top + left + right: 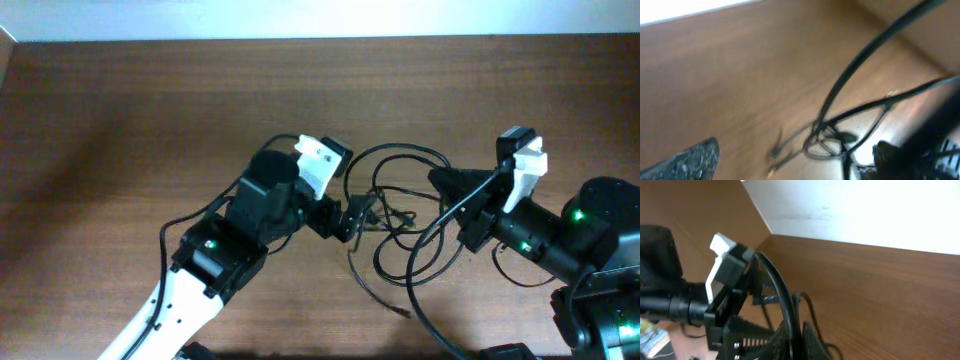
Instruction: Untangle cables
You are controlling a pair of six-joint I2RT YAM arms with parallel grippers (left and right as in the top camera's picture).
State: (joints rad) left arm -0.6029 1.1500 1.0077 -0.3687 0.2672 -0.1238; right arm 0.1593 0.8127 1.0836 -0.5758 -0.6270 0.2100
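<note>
Raised over the brown wooden table (150, 100), the left hand (356, 213) stands wide open at the left edge of the tangled thin black cables (388, 216). Beyond them, the right hand (443, 182) is closed, apparently pinching one strand.

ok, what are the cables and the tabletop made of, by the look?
cables: thin black cords, likely a rubber or plastic jacket, matte; they bend in loose loops. tabletop: brown wood grain, probably laminate or veneer; smooth with a faint sheen.
</note>
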